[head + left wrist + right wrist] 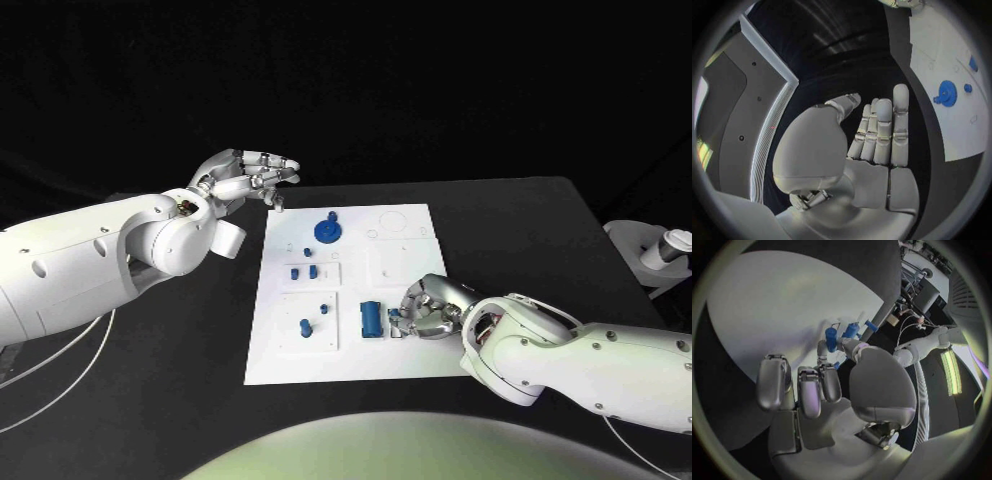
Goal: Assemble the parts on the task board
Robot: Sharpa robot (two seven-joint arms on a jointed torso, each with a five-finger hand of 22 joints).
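Assembly partway: blue round gear part (330, 231) seated on white task board (404, 225), right hand (427, 310) pinching small blue piece (394, 317), left hand (248, 177) empty, fingers loosely curled over black desk (534, 230).

Blue parts (329, 232) crowding board's (389, 360) left.

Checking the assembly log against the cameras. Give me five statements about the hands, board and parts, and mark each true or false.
1. The left hand is above the table's far side, off the board. True.
2. The left hand holds a part. False: it holds nothing, fingers loosely curled.
3. The right hand is at the board's right edge beside the blue cylinder. True.
4. The blue gear lies off the board on the black table. False: it sits on the board's far part.
5. The board is black. False: it is white, on a black table.
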